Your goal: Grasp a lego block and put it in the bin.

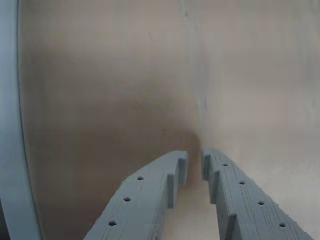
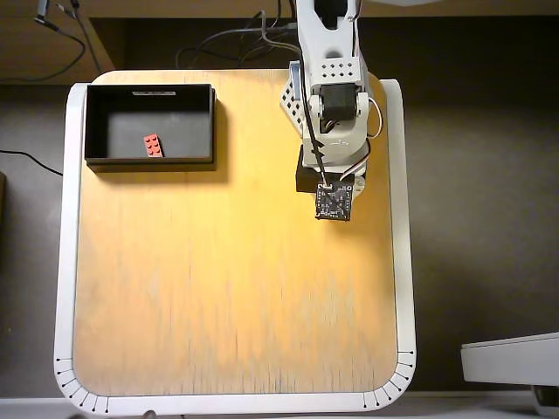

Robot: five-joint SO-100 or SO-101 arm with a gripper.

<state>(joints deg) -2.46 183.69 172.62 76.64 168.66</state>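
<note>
In the overhead view the red lego block [image 2: 153, 146] lies flat on the floor of the black bin [image 2: 149, 160], which stands at the table's far left corner. The arm [image 2: 333, 113] is folded at the far right of the table, well apart from the bin. Its wrist board covers the gripper in this view. The wrist view shows the gripper [image 1: 194, 161] low over bare wood. Its grey fingers [image 1: 150, 190] are almost together with only a thin gap and nothing between them. Neither the block nor the bin shows in the wrist view.
The wooden tabletop [image 2: 227, 279] has a raised white rim [image 2: 65, 262], which also runs down the left edge of the wrist view as the white rim [image 1: 10, 130]. Cables [image 2: 236, 48] trail behind the table near the arm's base. A white object [image 2: 511, 360] sits off the table at lower right.
</note>
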